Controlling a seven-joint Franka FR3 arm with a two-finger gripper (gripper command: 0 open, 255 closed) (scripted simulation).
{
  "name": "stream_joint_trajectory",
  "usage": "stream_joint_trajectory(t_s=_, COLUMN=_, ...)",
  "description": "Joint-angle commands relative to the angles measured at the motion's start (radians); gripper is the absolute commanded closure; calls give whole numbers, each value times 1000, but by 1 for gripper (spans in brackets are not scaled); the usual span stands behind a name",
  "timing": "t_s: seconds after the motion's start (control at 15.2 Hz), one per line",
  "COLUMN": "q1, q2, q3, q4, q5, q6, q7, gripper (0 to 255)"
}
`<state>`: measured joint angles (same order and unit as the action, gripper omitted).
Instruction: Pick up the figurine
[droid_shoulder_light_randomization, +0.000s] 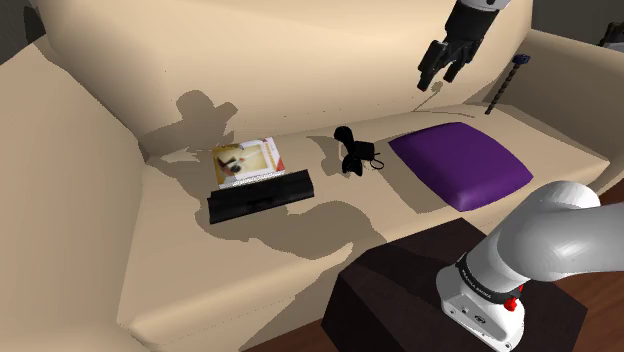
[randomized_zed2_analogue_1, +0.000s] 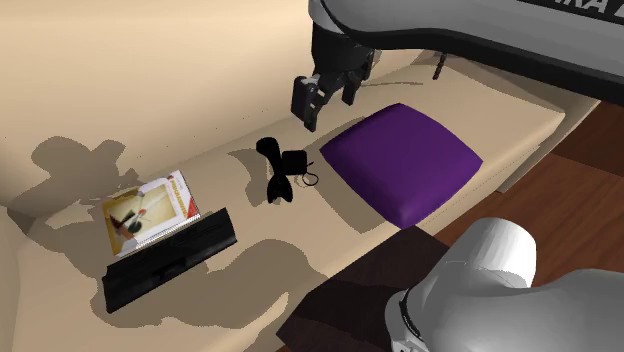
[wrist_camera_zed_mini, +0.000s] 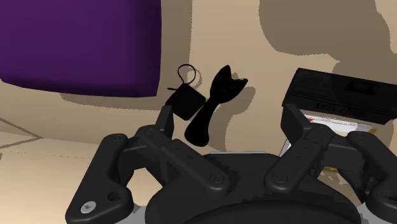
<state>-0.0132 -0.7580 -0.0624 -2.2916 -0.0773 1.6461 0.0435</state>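
— How does the pincer (droid_shoulder_light_randomization: 440, 62) stand?
— Open; its two black fingers (wrist_camera_zed_mini: 167, 121) are set well apart, and it holds and touches nothing; it hangs in the air above the sofa seat (droid_shoulder_light_randomization: 200, 260), in front of the backrest.
— And the figurine (droid_shoulder_light_randomization: 350, 152)?
— It is a slim black piece on the seat, below the pincer and apart from it; in the shoulder view it sits to the pincer's left and nearer; in the wrist view it shows between the fingers, closer to the left one, and neither touches it.
— What is around it?
— A small black square with a loop (droid_shoulder_light_randomization: 372, 155) is right against it; the purple cushion (droid_shoulder_light_randomization: 460, 165) lies to the shoulder view's right; the picture book (droid_shoulder_light_randomization: 247, 160) and the flat black box (droid_shoulder_light_randomization: 262, 195) lie to its left.
— Which way does it point?
— Its long axis runs slantwise away from the pincer in the wrist view; the broad rounded end is close to the fingers, and the forked end is farther off; whether it stands or lies flat cannot be told.
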Motion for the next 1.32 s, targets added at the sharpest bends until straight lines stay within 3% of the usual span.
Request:
stream_joint_trajectory(t_s=0.0, q1=0, q2=0, q3=0, q4=0, q5=0, q6=0, q7=0, gripper=0)
stream_joint_trajectory(t_s=0.66, q1=-26, q2=222, q3=12, q4=-125, q5=-4, q6=347, q7=119, gripper=0)
stream_joint_trajectory(t_s=1.25, q1=-51, q2=522, q3=17, q4=-113, q5=-17, q6=633, q7=225, gripper=0)
